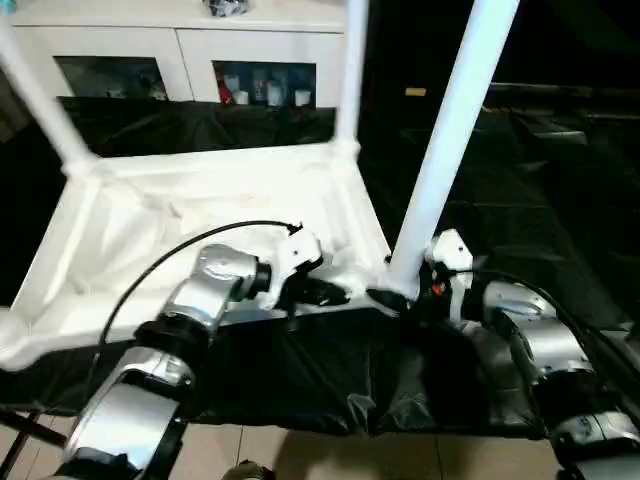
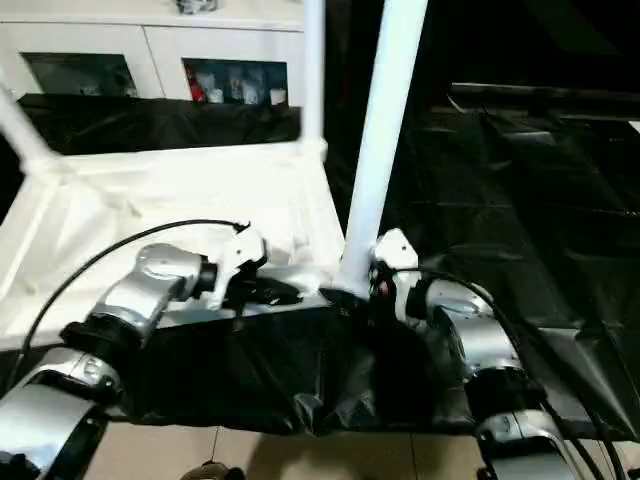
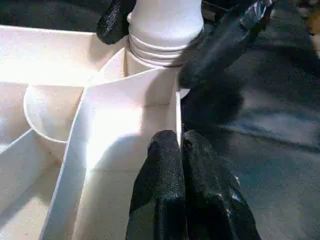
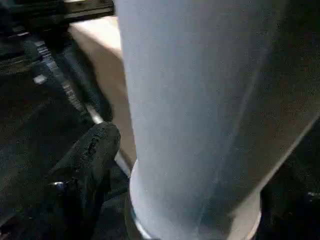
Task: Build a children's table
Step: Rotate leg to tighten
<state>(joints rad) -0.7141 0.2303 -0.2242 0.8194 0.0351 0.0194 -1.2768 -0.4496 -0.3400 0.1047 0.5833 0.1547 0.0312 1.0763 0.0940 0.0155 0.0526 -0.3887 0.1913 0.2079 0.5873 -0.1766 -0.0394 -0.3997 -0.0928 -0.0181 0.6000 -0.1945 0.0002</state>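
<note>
The white table top (image 1: pixel 200 210) lies upside down on black cloth, ribbed underside up. Two white legs (image 1: pixel 352 70) (image 1: pixel 40 100) stand in its far corners. A third leg (image 1: pixel 450 130) rises tilted from the near right corner socket (image 3: pixel 150 75), its ringed end (image 3: pixel 160 50) showing just above the socket. My right gripper (image 1: pixel 400 295) is half open around this leg's base, one finger (image 4: pixel 95 150) at its side. My left gripper (image 1: pixel 335 293) is shut on the table top's rim (image 3: pixel 177 115) just beside that corner, both fingers (image 3: pixel 162 185) squeezed together on the thin wall.
A white cabinet (image 1: pixel 180 50) with glass doors stands behind the table top. Black cloth (image 1: pixel 520 180) covers the work surface to the right and hangs over its front edge (image 1: pixel 380 410). A black cable (image 1: pixel 170 255) arcs over my left forearm.
</note>
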